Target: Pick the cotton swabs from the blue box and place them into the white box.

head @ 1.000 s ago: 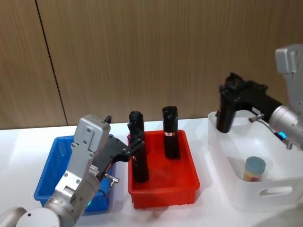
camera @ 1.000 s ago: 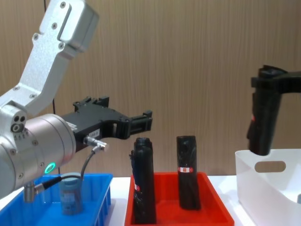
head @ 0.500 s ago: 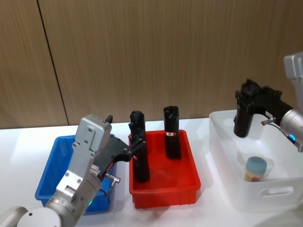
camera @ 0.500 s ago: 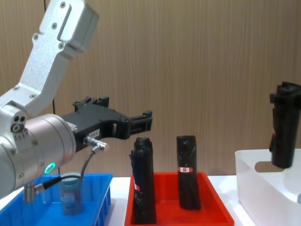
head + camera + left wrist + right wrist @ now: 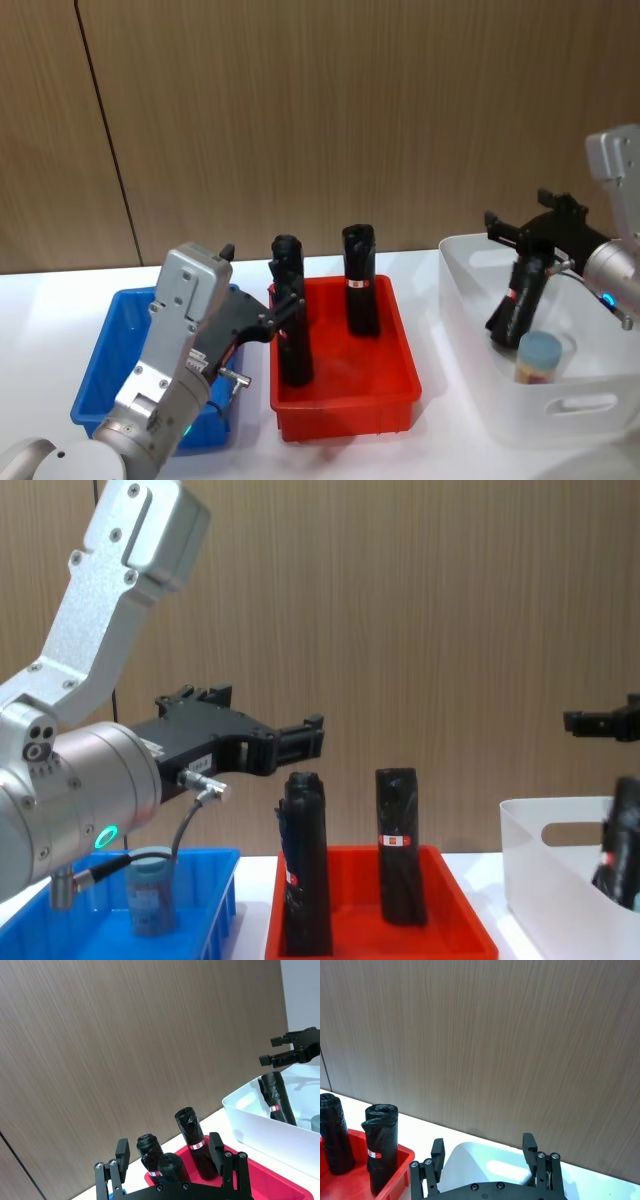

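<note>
Over the white box (image 5: 560, 405) I've got the right gripper (image 5: 533, 229), fingers spread wide, nothing between them. Below it a black roll (image 5: 517, 297) leans inside the box, base down, top tipped toward the gripper; I read them as apart, though from the head view it's close.

One jar of cotton swabs (image 5: 538, 357) stands upright in the white box, just beside the roll's base, nearer the handle cut-out side. Grey-blue lid up, long axis vertical.

Second jar of cotton swabs (image 5: 150, 893) stands upright in the blue box (image 5: 105, 355), lid up, axis vertical too. In the chest view it's partly behind my left arm's cable.

Red tray (image 5: 345, 385) sits between the blue box and the white box. Three black wrapped rolls (image 5: 360, 280) stand upright in it; a red-white label shows on the one nearer the white box. A roll nearer the blue box (image 5: 290, 325) is partly covered by the left gripper in the head view.

Left gripper (image 5: 318, 738) hangs above the gap between blue box and red tray, pointing toward the white box side. Fingers parted in the left wrist view (image 5: 170, 1157), holding nothing.
</note>
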`<state>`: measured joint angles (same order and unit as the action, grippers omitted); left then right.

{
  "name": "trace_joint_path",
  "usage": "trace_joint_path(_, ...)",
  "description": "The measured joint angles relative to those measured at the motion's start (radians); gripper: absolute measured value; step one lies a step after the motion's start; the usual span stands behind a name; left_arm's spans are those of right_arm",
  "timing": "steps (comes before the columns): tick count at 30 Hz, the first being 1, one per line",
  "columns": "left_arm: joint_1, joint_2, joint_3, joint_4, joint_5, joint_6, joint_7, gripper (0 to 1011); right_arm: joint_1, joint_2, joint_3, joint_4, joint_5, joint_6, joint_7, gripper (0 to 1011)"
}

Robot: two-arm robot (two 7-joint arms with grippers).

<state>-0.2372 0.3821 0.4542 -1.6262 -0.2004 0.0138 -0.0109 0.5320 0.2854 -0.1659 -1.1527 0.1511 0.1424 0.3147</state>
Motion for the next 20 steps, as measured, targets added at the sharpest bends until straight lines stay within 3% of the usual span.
trace_joint_path(3,0.000,0.000,0.000,0.000,0.000,0.000,0.000,1004,0.002,-0.001,-0.002,0.008,-0.002,-0.002,0.000,1002)
trace_joint_path(20,0.000,0.000,0.000,0.000,0.000,0.000,0.000,1004,0.008,-0.004,-0.006,0.029,-0.007,-0.007,0.000,1002)
